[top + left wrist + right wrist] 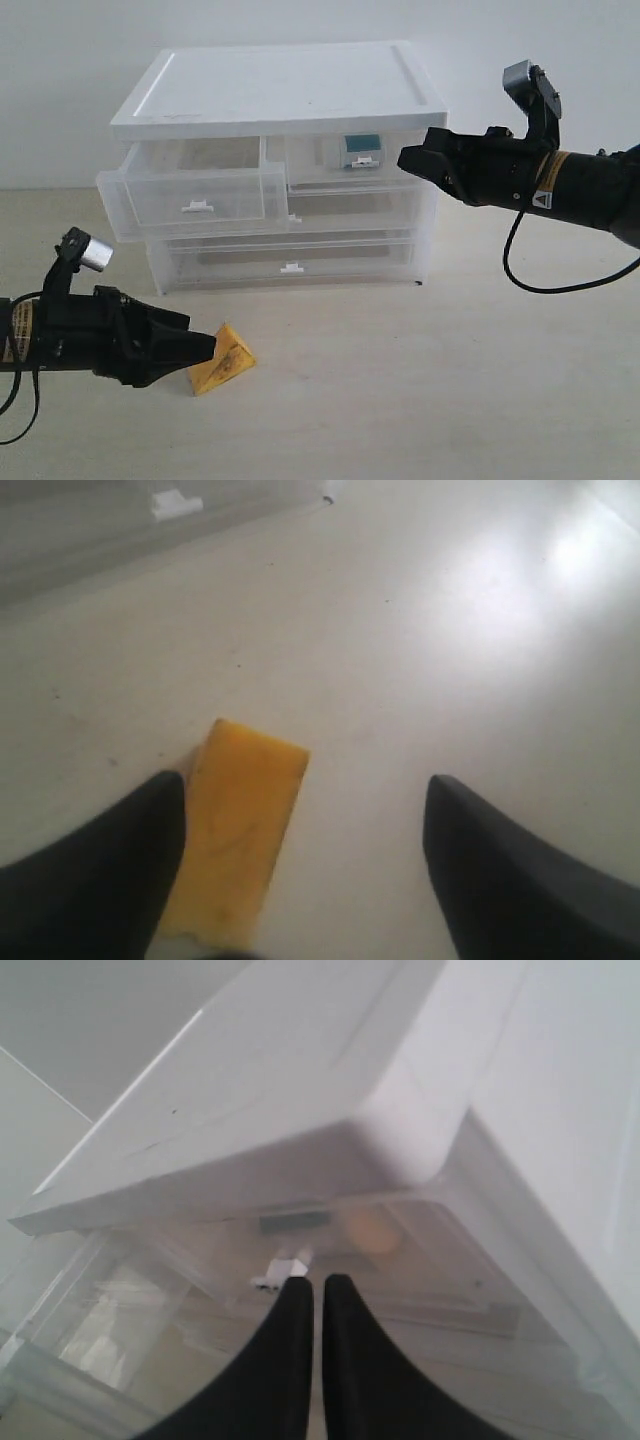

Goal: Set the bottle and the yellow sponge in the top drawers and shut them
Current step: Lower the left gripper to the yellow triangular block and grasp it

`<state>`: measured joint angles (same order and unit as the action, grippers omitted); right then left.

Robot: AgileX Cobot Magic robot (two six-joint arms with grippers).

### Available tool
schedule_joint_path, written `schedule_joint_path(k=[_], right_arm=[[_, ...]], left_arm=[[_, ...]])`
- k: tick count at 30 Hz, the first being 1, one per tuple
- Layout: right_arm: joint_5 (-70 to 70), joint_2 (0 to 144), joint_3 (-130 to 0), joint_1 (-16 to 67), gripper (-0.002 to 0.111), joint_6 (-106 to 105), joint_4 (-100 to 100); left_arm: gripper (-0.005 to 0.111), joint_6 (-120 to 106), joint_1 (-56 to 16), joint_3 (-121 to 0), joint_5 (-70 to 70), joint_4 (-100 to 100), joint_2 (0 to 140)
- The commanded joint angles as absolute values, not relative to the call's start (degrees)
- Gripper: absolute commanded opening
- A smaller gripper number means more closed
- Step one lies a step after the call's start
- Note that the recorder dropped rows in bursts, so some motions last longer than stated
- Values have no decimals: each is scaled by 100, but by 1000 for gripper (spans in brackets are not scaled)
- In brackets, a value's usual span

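The yellow sponge (224,362) lies on the table in front of the cabinet. My left gripper (208,348) is open and low beside it; in the left wrist view the yellow sponge (238,825) lies against one finger (100,880), with the left gripper (305,785) holding nothing. The bottle (360,150) lies inside the top right drawer (400,180), which sits flush in the cabinet. The top left drawer (195,195) is pulled out and looks empty. My right gripper (404,160) is shut, its tips just in front of the right drawer. In the right wrist view, the right gripper (318,1282) points at the white tab handle (285,1265).
The white cabinet (280,85) stands at the back of the pale table (420,380). Two full-width drawers (290,260) below are shut. The pulled-out left drawer juts toward the front left.
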<state>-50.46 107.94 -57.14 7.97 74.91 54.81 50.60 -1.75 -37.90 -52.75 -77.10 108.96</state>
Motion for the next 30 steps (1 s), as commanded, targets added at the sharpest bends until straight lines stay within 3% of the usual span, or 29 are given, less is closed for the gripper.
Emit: schedule_joint_path(k=[1,5,7,9,23,25,30], right_arm=[[-5074,10800,-5736,797,0,7391,5480],[-5074,10800,-5736,797,0,7351,5480],[-5074,10800,-5736,797,0,7351,5480],[-5074,10800,-5736,797,0,7351,5480],[-5074,10800,-5736,797,0,7351,5491],[-5074,10800,-5736,797,0,7351,5491],[-5074,10800,-5736,797,0,7340,5492]], left_arm=[[63,4014,-291,-3810,-5222,-7593,10835],[64,3125,-831,-3810,-4477,-7195,10835],[75,2851,-1178,-3854,-3632,-6540,10835],[79,2736,-1384,-3941,-3289,-6380,10835],[78,2295,-1408,-4240,-3378,-6078,11280],[73,2313,-1408,-4269,-3291,-6007,11281],[42,2313,-1408,-4269,-3065,-6106,11292]])
